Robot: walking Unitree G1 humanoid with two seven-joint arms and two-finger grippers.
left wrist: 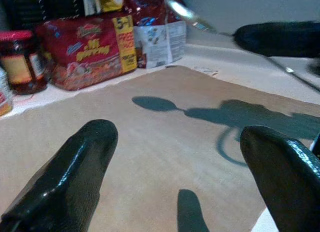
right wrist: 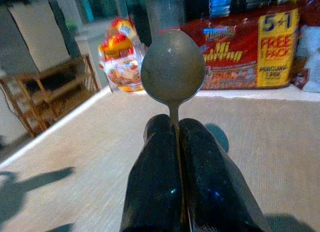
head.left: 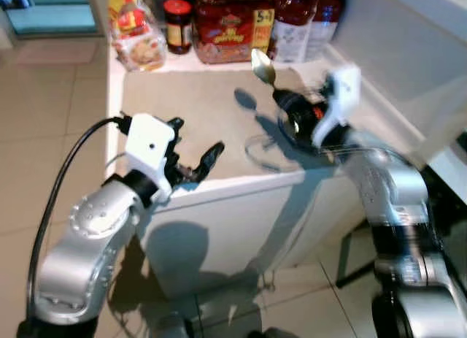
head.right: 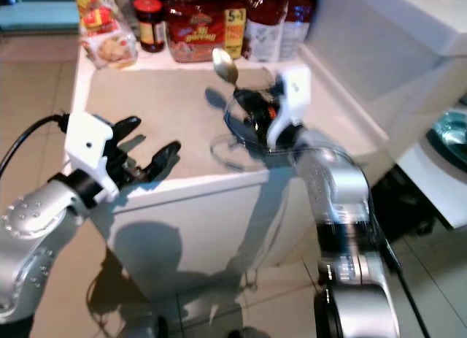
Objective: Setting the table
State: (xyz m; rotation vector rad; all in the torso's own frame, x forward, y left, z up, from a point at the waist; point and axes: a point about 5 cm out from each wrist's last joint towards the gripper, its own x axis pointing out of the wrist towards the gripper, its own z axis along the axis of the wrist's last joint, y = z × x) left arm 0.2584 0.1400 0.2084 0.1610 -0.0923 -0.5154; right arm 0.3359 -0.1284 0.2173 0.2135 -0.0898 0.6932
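A beige placemat [head.left: 197, 104] covers the white counter [head.left: 241, 188]. My right gripper [head.left: 288, 101] is shut on a metal spoon [head.left: 263, 66] and holds it above the mat's right side, with the spoon's bowl pointing up and away. In the right wrist view the spoon [right wrist: 172, 66] stands straight up from between the closed fingers [right wrist: 205, 162]. A cable's looped shadow [head.left: 252, 157] lies on the mat under that arm, near the front edge. My left gripper [head.left: 193, 141] hovers open over the front left corner of the counter, and its fingers [left wrist: 75, 167] hold nothing.
Along the back of the counter stand a red-lidded jar [head.left: 177, 25], a red noodle multipack [head.left: 226, 28], dark bottles [head.left: 295, 17] and a snack bag [head.left: 139, 42]. Tiled floor [head.left: 44, 119] lies to the left. A white ledge [head.right: 438, 185] juts in at the right.
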